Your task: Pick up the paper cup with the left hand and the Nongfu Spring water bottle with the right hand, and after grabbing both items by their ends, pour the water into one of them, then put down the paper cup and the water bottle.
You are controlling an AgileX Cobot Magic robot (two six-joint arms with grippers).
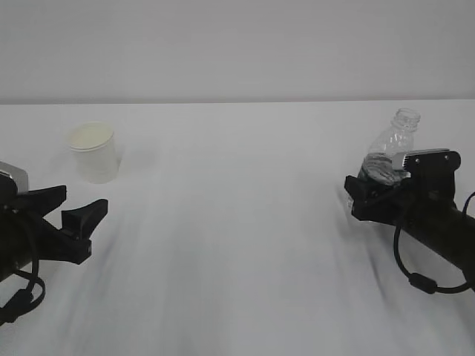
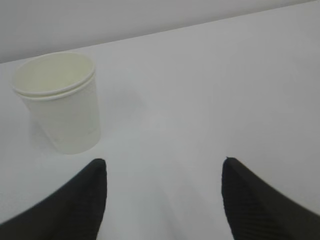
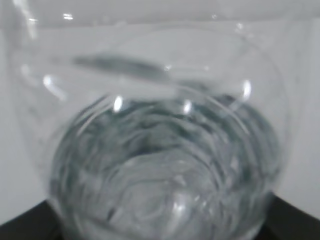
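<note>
Cup [image 1: 94,152] stands upright near far left of table [image 1: 237,245], looks empty inside. Bottle [image 1: 391,148] near right edge, no cap, water [image 3: 160,185] seen low inside. Left gripper [image 1: 76,215] wide, holds nothing, well short of cup, low over table near left edge, pointing right of cup. Right gripper [image 1: 375,189] around bottle's lower part; cannot tell if squeezing yet. Right arm low, reaching in from right edge.

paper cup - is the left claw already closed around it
No: in the left wrist view the paper cup stands free on the table, ahead of the left claw, whose two fingers are spread apart with nothing between them.
</note>
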